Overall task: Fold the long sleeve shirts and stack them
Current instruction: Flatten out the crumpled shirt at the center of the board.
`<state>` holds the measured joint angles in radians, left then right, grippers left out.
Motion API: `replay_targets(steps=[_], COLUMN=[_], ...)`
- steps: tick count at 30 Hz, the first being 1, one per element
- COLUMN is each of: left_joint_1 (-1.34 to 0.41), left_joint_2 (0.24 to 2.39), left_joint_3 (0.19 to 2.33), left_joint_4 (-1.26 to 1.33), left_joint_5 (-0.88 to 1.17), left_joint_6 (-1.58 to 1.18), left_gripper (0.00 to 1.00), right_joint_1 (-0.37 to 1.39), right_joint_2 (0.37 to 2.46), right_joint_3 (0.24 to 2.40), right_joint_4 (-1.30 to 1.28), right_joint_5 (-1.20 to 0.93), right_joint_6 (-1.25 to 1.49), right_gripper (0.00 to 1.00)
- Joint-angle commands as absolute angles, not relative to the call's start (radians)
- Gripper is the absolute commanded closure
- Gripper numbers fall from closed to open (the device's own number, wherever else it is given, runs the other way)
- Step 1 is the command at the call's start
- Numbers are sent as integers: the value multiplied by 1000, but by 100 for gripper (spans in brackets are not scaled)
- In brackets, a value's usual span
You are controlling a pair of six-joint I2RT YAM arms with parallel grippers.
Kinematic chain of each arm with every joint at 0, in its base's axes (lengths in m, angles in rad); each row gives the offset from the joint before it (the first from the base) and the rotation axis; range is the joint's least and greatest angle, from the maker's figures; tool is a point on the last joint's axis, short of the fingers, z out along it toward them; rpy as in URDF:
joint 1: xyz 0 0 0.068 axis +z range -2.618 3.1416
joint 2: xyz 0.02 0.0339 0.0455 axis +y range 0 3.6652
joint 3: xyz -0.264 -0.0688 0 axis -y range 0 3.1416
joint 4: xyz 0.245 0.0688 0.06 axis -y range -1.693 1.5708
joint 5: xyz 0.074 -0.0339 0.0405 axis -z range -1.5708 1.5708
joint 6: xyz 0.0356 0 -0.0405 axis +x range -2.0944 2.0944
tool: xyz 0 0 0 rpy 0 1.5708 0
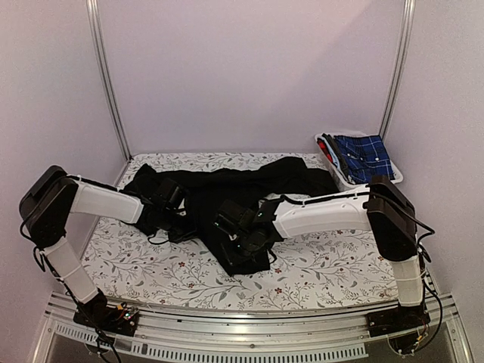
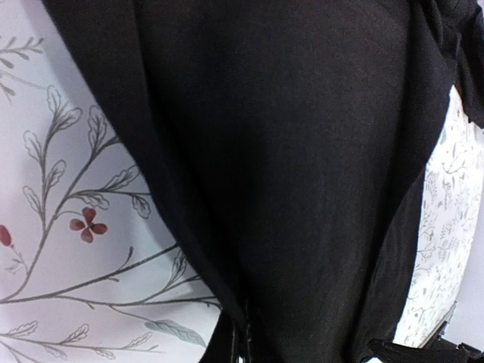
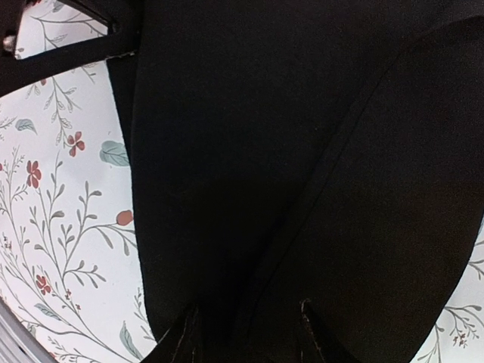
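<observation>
Black cloth of a long sleeve shirt sprawls across the floral tabletop in the top view, bunched from about 10 o'clock through the centre, with one dark flap reaching toward 6 o'clock. The left pincer sits low on the shirt's 9 o'clock side and the right pincer is over its middle. Both are black against black, so their jaws cannot be read here. At 2 o'clock stands a white basket holding blue plaid fabric.

In the left wrist view, the shirt fills most of the frame and hangs as a broad dark sheet. Printed tabletop shows at 9 o'clock and in a sliver at 4 o'clock. The left pincer is pressed together at 6 o'clock, pinching the cloth that narrows down into it.

In the right wrist view, the shirt lies flat with a seam running diagonally from 2 o'clock down to 6 o'clock. The right pincer is spread, with its two fingers apart at the bottom edge and cloth beneath the gap — nothing is pinched. Flowered tabletop shows at 8 o'clock.
</observation>
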<state>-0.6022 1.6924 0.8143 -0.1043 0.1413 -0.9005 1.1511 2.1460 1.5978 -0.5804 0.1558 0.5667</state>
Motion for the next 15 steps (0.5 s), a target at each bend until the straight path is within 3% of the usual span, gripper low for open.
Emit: replay_targets(steps=[1, 8, 15], left_joint_1=[-615, -615, -614], left_joint_2=[1655, 1653, 1650], left_joint_3=[800, 802, 809], left_joint_4=[-125, -143, -199], left_joint_5=[137, 134, 136], left_joint_6=[-885, -876, -844], left_gripper=[100, 100, 100], right_joint_1=[1158, 1160, 1160], right_joint_2=[2181, 2180, 2158], right_joint_3=[1606, 1587, 1586], right_joint_4=[-605, -618, -629], right_joint_5=[186, 225, 254], right_joint_6=[589, 613, 620], right_gripper=[65, 71, 100])
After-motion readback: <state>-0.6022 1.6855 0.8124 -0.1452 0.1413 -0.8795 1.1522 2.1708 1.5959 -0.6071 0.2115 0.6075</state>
